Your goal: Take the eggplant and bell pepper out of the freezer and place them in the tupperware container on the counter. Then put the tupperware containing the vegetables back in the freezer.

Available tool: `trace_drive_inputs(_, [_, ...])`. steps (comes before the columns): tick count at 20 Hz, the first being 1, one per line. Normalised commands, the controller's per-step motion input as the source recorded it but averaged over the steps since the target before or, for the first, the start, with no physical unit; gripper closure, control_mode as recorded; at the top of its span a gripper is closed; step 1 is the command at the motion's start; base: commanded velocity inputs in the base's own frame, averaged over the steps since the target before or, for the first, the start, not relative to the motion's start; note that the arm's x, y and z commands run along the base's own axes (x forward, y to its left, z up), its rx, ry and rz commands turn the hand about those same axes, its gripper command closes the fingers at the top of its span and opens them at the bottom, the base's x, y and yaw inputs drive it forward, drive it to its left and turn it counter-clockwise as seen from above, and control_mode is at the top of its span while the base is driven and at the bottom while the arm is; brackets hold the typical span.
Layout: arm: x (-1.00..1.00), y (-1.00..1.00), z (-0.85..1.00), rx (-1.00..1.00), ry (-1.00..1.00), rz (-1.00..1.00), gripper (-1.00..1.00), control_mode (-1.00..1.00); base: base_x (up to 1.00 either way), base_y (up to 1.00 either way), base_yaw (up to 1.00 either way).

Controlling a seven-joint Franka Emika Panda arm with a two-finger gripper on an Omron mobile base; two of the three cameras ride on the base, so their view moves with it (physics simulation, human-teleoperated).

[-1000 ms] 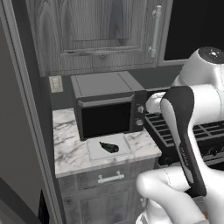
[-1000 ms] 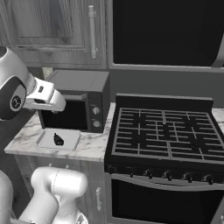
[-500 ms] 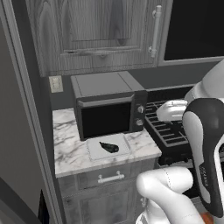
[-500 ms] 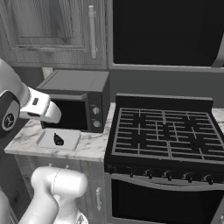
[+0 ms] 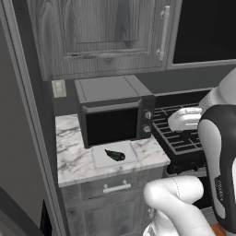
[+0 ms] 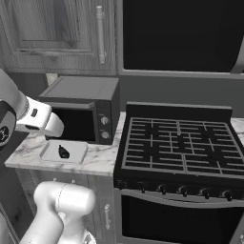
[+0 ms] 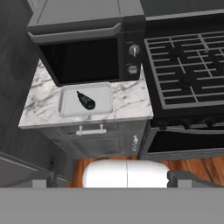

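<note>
The gripper itself is hard to make out: in the hand view only two dark finger tips (image 7: 43,179) poke up at the bottom corners, far apart, so the jaws stand wide with nothing between them. The freezer (image 5: 18,138) is cut off, just a flat grey slab running down the 9 o'clock edge of the left base view; its shelves are hidden. The upper part of the arm is cropped in both base views.

One eggplant (image 7: 85,100) lies inside the one tupperware (image 7: 68,105), slanted, its thin end toward 11 o'clock in the hand view. It shows again as a small dark shape (image 5: 115,155) in the left base view and a smaller one (image 6: 63,152) in the right base view, where its outline is too small to read. The tupperware (image 5: 102,159) sits on the counter (image 5: 69,159), just in front of the one microwave (image 5: 113,117), at its 6 o'clock.

One stove (image 6: 178,145) adjoins the counter at 3 o'clock in the right base view, with a row of knobs (image 6: 190,193) along its front. One drawer handle (image 5: 116,187) shows under the counter. Upper cabinets (image 5: 101,32) hang above, with one long handle (image 5: 162,32). One wall outlet (image 5: 58,88) sits at the microwave's 10 o'clock. In the right base view a white arm link (image 6: 38,119) crosses in front of the microwave's door, covering its left part.
</note>
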Motion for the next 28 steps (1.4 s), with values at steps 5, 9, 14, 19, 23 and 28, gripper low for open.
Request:
trace_drive_inputs(5, [0.00,0.00,0.00,0.00,0.00,0.00,-1.00,-1.00,0.00,0.00,0.00])
trace_drive_inputs(9, [0.00,0.00,0.00,0.00,0.00,0.00,-1.00,-1.00,0.00,0.00,0.00])
trace_drive_inputs(14, [0.00,0.00,0.00,0.00,0.00,0.00,-1.00,-1.00,0.00,0.00,0.00])
trace_drive_inputs(19, [0.00,0.00,0.00,0.00,0.00,0.00,-1.00,1.00,-0.25,-0.01,-0.02])
trace_drive_inputs(23, [0.00,0.00,0.00,0.00,0.00,0.00,-1.00,1.00,-1.00,-0.31,-0.05])
trace_drive_inputs(28, [0.00,0.00,0.00,0.00,0.00,0.00,-1.00,1.00,-1.00,-0.52,0.03])
